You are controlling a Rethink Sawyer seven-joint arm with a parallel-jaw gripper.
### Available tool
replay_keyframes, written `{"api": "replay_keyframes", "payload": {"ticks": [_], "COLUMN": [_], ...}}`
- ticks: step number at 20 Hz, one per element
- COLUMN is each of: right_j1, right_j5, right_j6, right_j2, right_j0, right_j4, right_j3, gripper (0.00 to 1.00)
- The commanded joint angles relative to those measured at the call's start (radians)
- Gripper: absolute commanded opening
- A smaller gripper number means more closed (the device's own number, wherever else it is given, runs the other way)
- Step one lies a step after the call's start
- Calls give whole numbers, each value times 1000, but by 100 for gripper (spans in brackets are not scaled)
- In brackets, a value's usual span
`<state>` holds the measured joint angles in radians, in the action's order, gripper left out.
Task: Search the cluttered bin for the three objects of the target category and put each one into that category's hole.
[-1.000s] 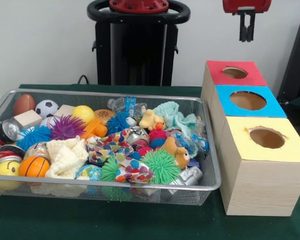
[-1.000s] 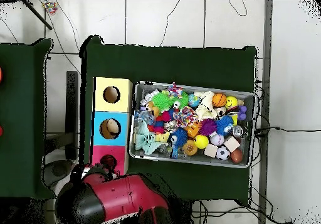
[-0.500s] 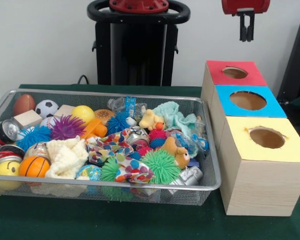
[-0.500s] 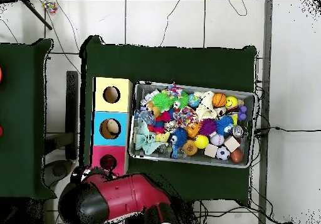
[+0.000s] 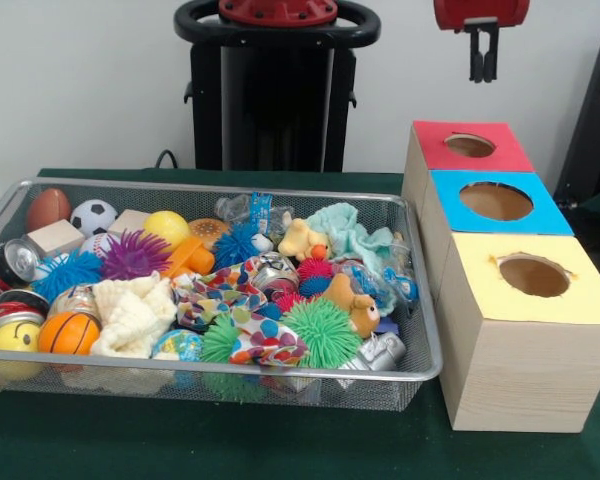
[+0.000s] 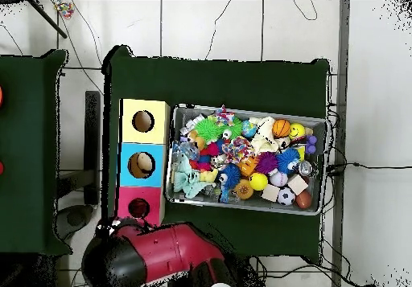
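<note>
The gripper (image 5: 483, 66) hangs high at the top edge of the front view, its two dark fingers close together with only a thin slit between them and nothing in them; they look closed, though at this height the slit is hard to judge. Directly below the jaws, well apart from them, sits the red-topped box with its round hole (image 5: 470, 145). Down and to the jaws' left in that view lies the wire-mesh bin (image 5: 416, 290), where the yellow duck (image 5: 302, 240) rests near the middle and the brown teddy bear (image 5: 352, 303) lies closer to the front rim, beside a green spiky ball (image 5: 322, 331)
</note>
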<state>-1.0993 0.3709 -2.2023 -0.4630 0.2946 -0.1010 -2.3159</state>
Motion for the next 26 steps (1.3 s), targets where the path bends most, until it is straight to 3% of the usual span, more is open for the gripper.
{"api": "replay_keyframes", "payload": {"ticks": [1, 4, 7, 14, 18, 26], "right_j1": [139, 217, 262, 331, 387, 532], "right_j5": [112, 102, 121, 193, 250, 419], "right_j6": [119, 101, 93, 121, 111, 75], "right_j2": [73, 113, 128, 83, 95, 120], "right_j0": [78, 101, 128, 181, 151, 58], "right_j4": [-198, -280, -315, -321, -344, -328], "right_j3": [133, 217, 288, 421, 533, 854], "gripper": [0, 0, 0, 0, 0, 0]}}
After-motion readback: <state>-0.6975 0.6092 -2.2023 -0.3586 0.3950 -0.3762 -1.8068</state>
